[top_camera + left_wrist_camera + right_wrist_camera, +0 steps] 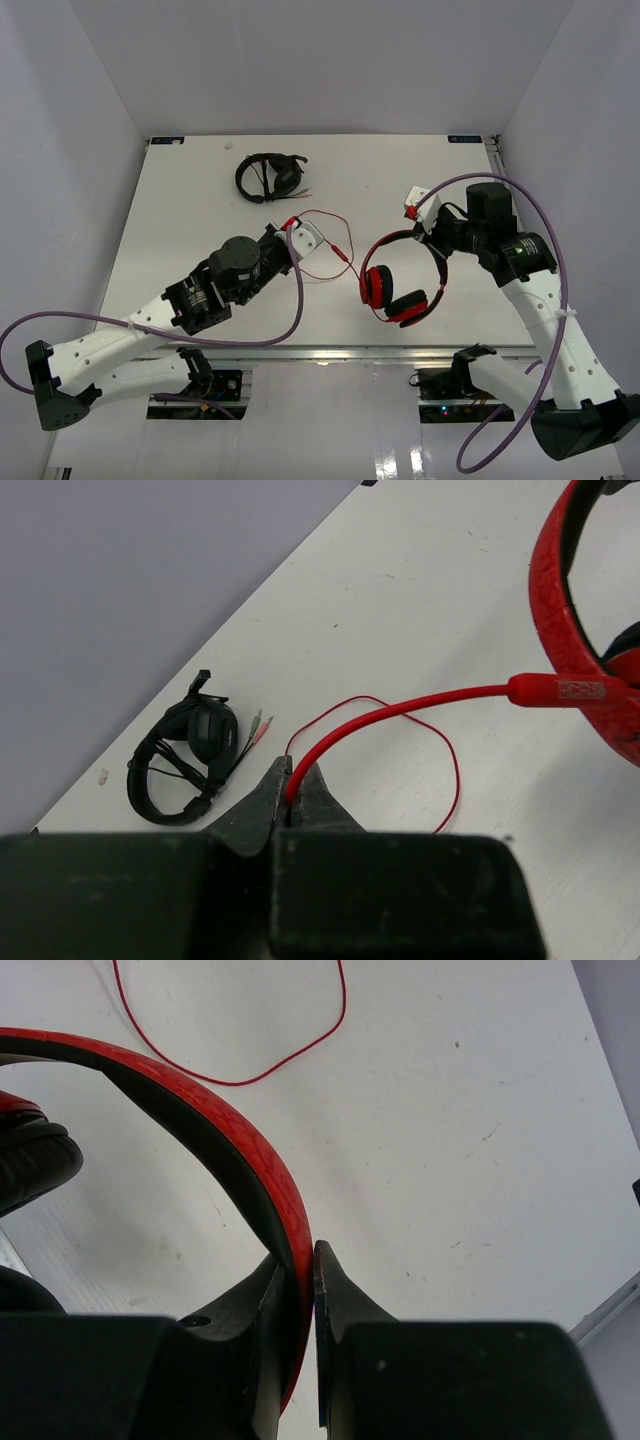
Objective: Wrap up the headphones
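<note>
The red headphones (402,288) are held up above the white table (200,210) right of centre, ear cups (380,286) toward the front. My right gripper (436,240) is shut on the red headband (230,1150), which passes between its jaws in the right wrist view (300,1252). My left gripper (291,223) is shut on the thicker red stretch of the cable (400,706), pinched at the fingertips (297,771). The thin red cable (333,248) loops loosely on the table between the two grippers and also shows in the right wrist view (250,1075).
A pair of black headphones (268,177) with its own black cord and plugs lies at the back of the table, also in the left wrist view (190,758). Grey walls close in the table on the left, back and right.
</note>
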Robot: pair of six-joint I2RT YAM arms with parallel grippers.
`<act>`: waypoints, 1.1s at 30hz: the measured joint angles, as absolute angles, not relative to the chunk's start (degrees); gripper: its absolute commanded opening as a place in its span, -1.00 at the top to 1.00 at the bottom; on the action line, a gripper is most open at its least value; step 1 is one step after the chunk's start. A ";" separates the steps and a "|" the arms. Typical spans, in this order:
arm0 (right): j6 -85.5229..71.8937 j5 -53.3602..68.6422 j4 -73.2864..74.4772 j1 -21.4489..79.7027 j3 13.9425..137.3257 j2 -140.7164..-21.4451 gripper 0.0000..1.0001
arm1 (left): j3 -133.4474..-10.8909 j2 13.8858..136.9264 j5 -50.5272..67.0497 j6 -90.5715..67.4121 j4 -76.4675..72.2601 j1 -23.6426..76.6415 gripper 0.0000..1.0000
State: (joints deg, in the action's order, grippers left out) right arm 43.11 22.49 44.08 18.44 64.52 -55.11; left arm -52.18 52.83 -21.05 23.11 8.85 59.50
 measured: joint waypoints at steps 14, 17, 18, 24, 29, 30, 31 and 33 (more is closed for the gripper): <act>47.65 34.05 48.95 18.50 65.31 -52.76 0.85 | -52.01 56.73 -12.67 22.49 4.50 55.55 1.00; 47.26 33.79 48.66 18.50 63.92 -52.46 0.85 | -52.03 56.69 -11.26 22.11 3.62 55.55 1.00; 47.11 33.53 48.57 18.50 63.42 -52.42 0.85 | -52.03 56.66 -10.84 21.95 3.37 55.55 1.00; 46.84 33.14 48.22 18.50 62.08 -52.44 0.85 | -52.25 56.67 -9.67 21.78 2.55 55.54 1.00; 46.72 34.13 48.12 18.50 62.08 -52.42 0.85 | -52.25 57.81 -9.56 21.52 2.38 54.91 1.00; 46.73 34.36 48.14 18.51 62.08 -52.42 0.85 | -52.23 58.21 -9.45 21.39 2.32 54.78 1.00; 46.74 34.59 48.15 18.52 62.08 -52.42 0.85 | -52.22 58.60 -9.33 21.27 2.26 54.65 1.00; 46.76 34.89 48.22 18.55 62.08 -52.27 0.85 | -52.14 59.39 -8.85 20.92 1.99 54.46 1.00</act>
